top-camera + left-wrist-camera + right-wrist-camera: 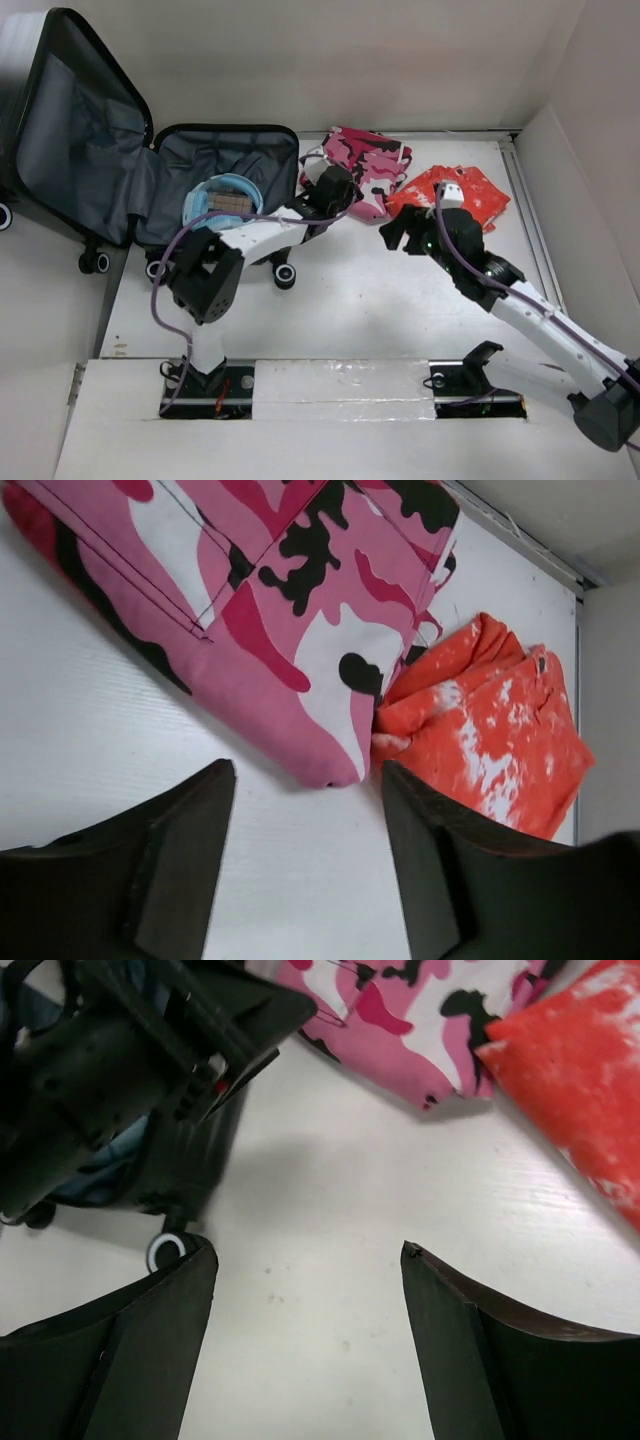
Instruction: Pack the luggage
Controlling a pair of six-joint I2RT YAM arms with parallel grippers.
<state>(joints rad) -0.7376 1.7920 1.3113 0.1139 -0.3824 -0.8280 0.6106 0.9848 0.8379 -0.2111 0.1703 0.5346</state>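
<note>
Luggage (pixel 205 150) lies open at the worktop's (pixel 350 300) left rear, with a blue item (pixel 225 200) inside. Pink camouflage garment (pixel 365 165) and orange garment (pixel 460 195) lie unpacked beside it. Left tool (pixel 305 810) and right tool (pixel 310 1260) are spread wide and empty, near those garments.

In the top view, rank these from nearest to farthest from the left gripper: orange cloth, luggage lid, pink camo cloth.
From the left gripper:
1. pink camo cloth: right at the open fingers, just to their right.
2. orange cloth: farther right, beyond the pink one.
3. luggage lid: far left, swung open past the table edge.
</note>
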